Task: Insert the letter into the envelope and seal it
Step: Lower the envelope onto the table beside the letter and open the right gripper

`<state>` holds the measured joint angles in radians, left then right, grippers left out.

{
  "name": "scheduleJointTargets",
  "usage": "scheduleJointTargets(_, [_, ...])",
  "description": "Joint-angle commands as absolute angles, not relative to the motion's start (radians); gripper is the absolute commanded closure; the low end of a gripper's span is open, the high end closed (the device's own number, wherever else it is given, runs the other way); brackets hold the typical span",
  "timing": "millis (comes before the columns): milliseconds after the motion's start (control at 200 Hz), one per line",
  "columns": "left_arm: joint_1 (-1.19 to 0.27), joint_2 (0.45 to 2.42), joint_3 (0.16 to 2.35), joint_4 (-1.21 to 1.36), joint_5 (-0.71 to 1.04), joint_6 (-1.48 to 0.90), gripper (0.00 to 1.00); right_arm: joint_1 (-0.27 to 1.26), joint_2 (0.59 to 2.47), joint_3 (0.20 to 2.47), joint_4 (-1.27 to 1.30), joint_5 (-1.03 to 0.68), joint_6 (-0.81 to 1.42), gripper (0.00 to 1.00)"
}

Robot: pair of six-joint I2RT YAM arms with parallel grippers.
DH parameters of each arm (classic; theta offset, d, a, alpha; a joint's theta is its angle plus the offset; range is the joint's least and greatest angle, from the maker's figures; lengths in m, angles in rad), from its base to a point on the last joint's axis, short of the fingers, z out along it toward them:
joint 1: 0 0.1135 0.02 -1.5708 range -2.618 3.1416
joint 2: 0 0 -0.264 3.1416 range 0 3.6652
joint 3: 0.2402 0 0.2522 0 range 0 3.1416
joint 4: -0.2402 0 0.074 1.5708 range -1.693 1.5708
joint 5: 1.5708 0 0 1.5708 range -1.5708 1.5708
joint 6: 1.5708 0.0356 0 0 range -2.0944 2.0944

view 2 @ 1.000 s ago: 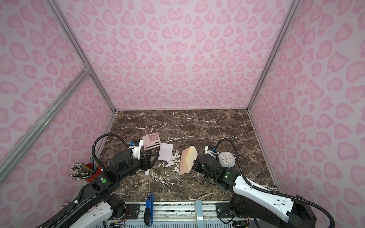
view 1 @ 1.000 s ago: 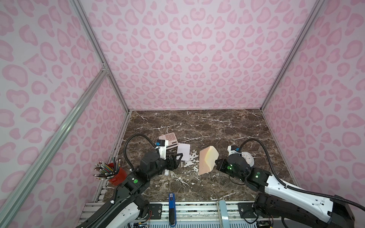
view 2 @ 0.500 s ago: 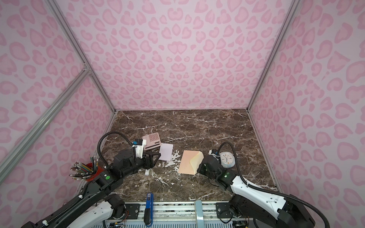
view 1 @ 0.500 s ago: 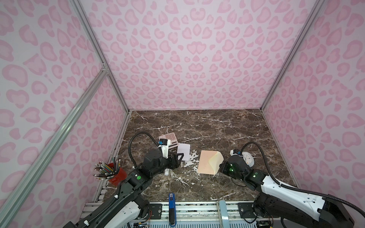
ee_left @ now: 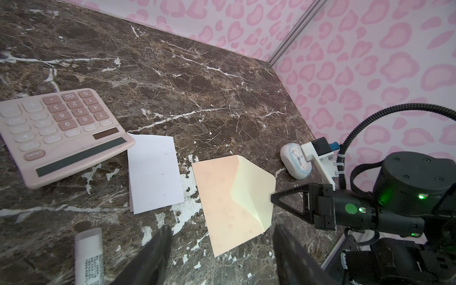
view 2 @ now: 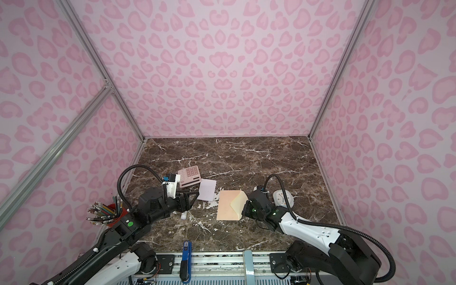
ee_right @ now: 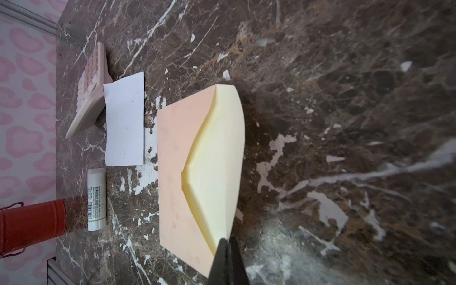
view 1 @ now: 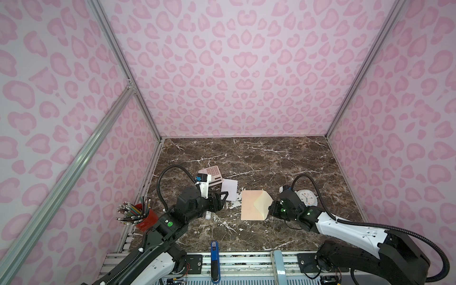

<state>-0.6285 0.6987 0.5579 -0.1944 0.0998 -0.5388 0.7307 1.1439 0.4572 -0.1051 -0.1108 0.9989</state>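
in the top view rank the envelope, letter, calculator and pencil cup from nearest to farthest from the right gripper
From the right gripper, in a top view:
1. envelope: its raised flap edge meets the gripper.
2. letter: just left of the envelope, slightly farther back.
3. calculator: behind the letter, farther back-left.
4. pencil cup: far left.

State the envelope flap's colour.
Pale cream-yellow envelope flap, best seen in the right wrist view.

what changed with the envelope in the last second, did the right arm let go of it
The right gripper lowered the flat peach-tan paper envelope from standing tilted to lying on the brown marble table, still shut on the edge of its cream flap. The open left gripper, thin white paper letter and pink plastic calculator stayed put.
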Motion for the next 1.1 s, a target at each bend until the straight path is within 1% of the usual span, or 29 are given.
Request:
scheduleJointTargets(0, [-0.628, 0.678, 0.564, -0.217, 0.083, -0.537, 0.32, 0.731, 1.153, 0.454, -0.076, -0.123, 0.982, 0.99])
scheduleJointTargets(430, [-0.629, 0.690, 0.551, -0.194, 0.081, -0.532, 0.32, 0.735, 1.228, 0.481, -0.052, -0.152, 0.964, 0.94])
scheduleJointTargets(570, [-0.629, 0.684, 0.540, -0.192, 0.074, -0.532, 0.32, 0.735, 1.245, 0.504, -0.075, -0.153, 0.951, 0.86])
scheduleJointTargets(705, [-0.629, 0.682, 0.530, -0.186, 0.066, -0.527, 0.31, 0.735, 1.251, 0.513, -0.081, -0.153, 0.954, 0.82])
scheduleJointTargets(830, [-0.629, 0.693, 0.533, -0.177, 0.064, -0.517, 0.31, 0.735, 1.246, 0.514, -0.098, -0.148, 0.958, 0.76])
scheduleJointTargets(990, [-0.629, 0.703, 0.531, -0.164, 0.070, -0.514, 0.31, 0.736, 1.204, 0.517, -0.155, -0.120, 0.957, 0.70])
scheduleJointTargets(1095, [-0.629, 0.696, 0.522, -0.162, 0.068, -0.514, 0.31, 0.736, 1.162, 0.521, -0.199, -0.094, 0.956, 0.68])
